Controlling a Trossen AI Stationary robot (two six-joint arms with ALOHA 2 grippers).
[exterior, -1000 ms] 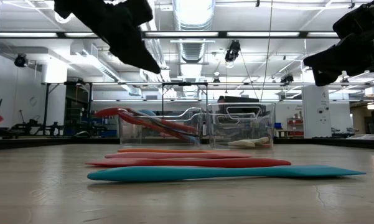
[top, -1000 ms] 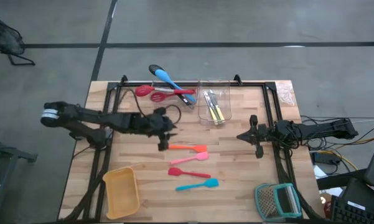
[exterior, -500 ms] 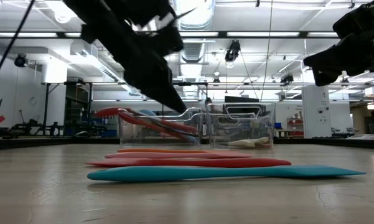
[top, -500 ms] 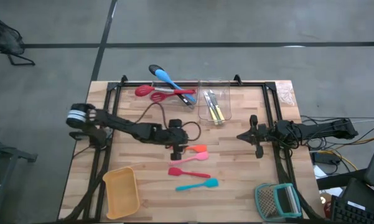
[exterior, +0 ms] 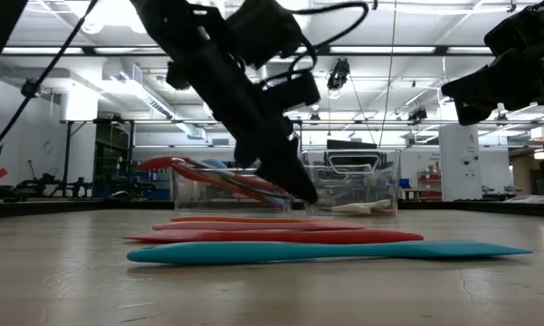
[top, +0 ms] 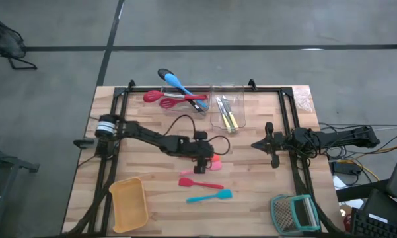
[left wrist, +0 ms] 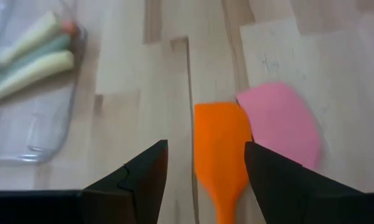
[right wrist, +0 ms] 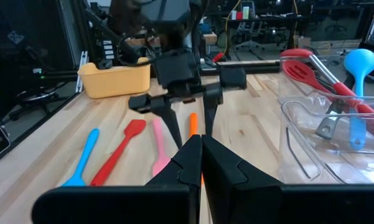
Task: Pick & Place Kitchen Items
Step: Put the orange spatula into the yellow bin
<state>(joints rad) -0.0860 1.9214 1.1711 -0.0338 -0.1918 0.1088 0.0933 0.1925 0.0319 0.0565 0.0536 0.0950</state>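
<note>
High view: the left arm reaches across the wooden table to the row of small spatulas, and the left gripper sits over the orange spatula, with the pink spatula just beside it. The red spatula and teal spatula lie nearer the front edge, well apart from the fingers. The right gripper waits at the right side, closed and empty.

Low view: the left gripper hangs just above the stacked line of spatulas, tips clear of the orange spatula; behind stand two clear tubs holding red slotted spoons and yellow-handled cutlery.

Left wrist view: the left gripper stands partly open and holds nothing, one finger to each side of the orange spatula. The pink spatula lies touching or almost touching the orange blade. To do this well, I judge the fingers should drop straight down and close across the narrow neck, keeping clear of the pink blade so only one is lifted.

Right wrist view: the right gripper is shut, looking at the left gripper poised over the orange spatula
</note>
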